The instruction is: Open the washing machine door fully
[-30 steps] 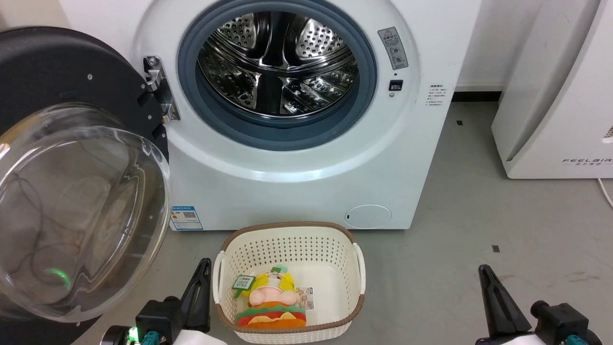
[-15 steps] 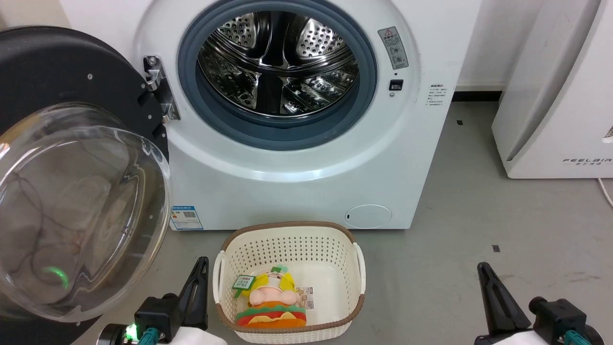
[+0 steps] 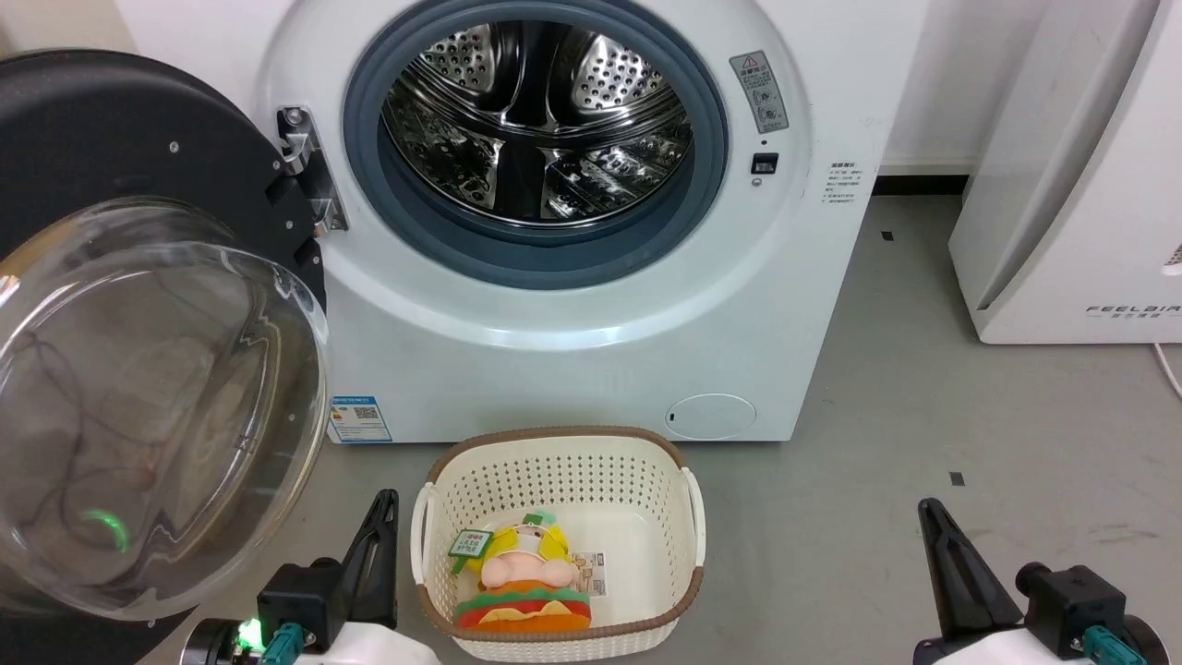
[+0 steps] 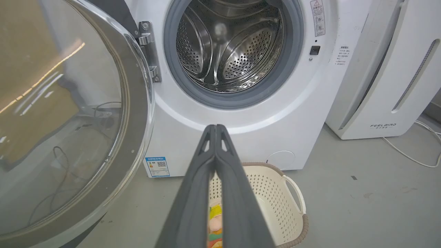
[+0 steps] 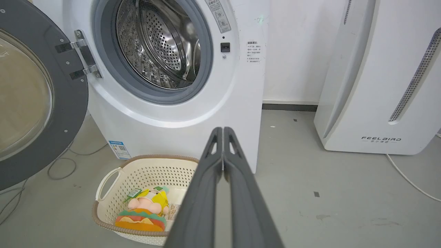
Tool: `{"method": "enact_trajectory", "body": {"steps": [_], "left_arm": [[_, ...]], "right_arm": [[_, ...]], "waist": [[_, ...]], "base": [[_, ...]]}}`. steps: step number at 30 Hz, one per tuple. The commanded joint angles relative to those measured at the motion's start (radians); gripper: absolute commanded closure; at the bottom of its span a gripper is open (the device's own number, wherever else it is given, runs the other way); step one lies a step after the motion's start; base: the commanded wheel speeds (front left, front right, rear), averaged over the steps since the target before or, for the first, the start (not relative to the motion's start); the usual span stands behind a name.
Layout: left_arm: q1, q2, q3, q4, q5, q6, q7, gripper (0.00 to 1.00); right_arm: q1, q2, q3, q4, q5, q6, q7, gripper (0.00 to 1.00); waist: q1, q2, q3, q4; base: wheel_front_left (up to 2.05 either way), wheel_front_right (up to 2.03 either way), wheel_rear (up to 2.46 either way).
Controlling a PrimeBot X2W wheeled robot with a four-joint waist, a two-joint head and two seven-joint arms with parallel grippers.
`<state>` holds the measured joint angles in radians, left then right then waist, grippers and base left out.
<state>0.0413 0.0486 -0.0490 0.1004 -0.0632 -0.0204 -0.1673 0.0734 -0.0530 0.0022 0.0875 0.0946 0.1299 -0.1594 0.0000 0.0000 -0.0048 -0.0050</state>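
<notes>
— Where is the door?
— You have the washing machine door (image 3: 157, 388) standing wide open at the left of the washing machine (image 3: 554, 369). It hangs on its metal hinge (image 3: 309, 175) with the glass bowl bulging toward you. The head view cuts off its left and lower edges.
— Anything you can read for me?
— "FEELBIRD" on the white appliance (image 5: 372, 86) at the right. The blue QR label (image 3: 360, 418) and grey warning sticker (image 3: 757, 90) are too small to read.
— And the fingers?
— Your left gripper (image 4: 216, 128) and right gripper (image 5: 223, 130) each have their fingers pressed together, holding nothing. The left is just beside the basket (image 3: 563, 462) with the burger plush (image 3: 522, 591); the right is well apart from it.
</notes>
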Motion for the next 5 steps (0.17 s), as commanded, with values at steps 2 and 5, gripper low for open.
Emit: {"method": "enact_trajectory", "body": {"steps": [2, 5], "left_arm": [[-0.013, 0.001, 0.005, -0.008, 0.007, 0.002, 0.01, 1.0], [-0.014, 0.001, 0.007, -0.012, 0.009, 0.003, 0.016, 1.0]], "right_arm": [[-0.018, 0.001, -0.001, -0.011, -0.007, 0.0, 0.009, 1.0], [-0.021, 0.001, -0.001, -0.014, -0.011, 0.0, 0.015, 1.0]], "waist": [[0.0, 0.0, 0.0, 0.0], [0.0, 0.0, 0.0, 0.0]], "base": [[0.0, 0.0, 0.0], [0.0, 0.0, 0.0]]}}
